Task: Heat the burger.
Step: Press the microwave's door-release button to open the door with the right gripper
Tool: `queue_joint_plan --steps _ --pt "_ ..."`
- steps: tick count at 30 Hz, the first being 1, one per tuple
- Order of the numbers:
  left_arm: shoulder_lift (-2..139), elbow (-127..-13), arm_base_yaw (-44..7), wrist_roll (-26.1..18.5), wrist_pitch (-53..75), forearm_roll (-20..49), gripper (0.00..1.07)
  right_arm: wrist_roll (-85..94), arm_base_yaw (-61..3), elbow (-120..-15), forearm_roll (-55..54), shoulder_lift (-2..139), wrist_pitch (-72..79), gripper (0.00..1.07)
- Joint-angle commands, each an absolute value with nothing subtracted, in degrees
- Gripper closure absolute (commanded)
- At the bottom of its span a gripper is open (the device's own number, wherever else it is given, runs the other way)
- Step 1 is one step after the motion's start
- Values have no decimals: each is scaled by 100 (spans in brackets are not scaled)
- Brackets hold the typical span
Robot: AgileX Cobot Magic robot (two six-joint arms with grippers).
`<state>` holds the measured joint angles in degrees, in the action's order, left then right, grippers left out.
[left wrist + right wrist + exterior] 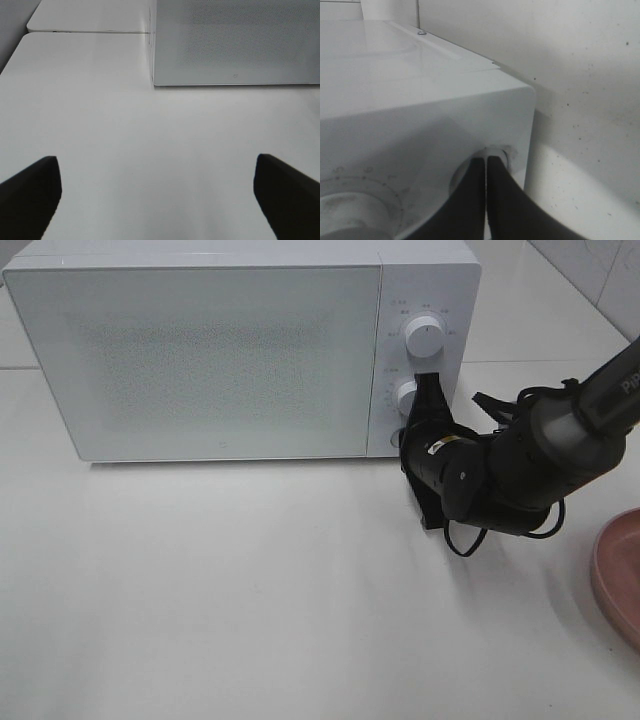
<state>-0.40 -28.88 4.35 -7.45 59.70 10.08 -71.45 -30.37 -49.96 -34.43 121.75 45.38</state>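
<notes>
- White box-shaped microwave oven (220, 360) stands at the back of the white tabletop (250, 580); its speckled door is shut.
- Control panel to the right of the door carries two round white knobs: upper knob (425, 337) and lower knob (407, 395).
- Right gripper (428, 388) reaches in from the right of the high view, its black fingers (470, 200) clenched together with no gap between them. The tips rest against the lower knob (496, 152); nothing is held between them.
- Right wrist view places the fingertips near the oven's outer corner, with the tick-marked upper knob (350, 210) beside them.
- Left gripper (159, 200) is out of the high view. Its wrist view shows the two dark fingers (30, 197) released and spread wide over bare tabletop, well short of the oven's front corner, holding nothing.
- Round pink plate (620, 575) lies at the right edge of the tabletop, partly cut off; its visible part is bare.
- The burger appears in no view; its location cannot be determined.
</notes>
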Motion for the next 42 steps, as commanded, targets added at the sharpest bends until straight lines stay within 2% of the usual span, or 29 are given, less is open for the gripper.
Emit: queue_joint_plan --steps 1,24,42 --pt "-143 -2893 407 -722 5959 1014 7 -7374 -2991 -5065 -3283 12141 4589 107" --pt "-143 -2893 407 -722 5959 1014 7 -7500 -3008 -4990 -3191 11935 4366 107" --pt "-143 -2893 407 -722 5959 1014 7 -7448 -2991 -5351 -3363 12021 5575 107"
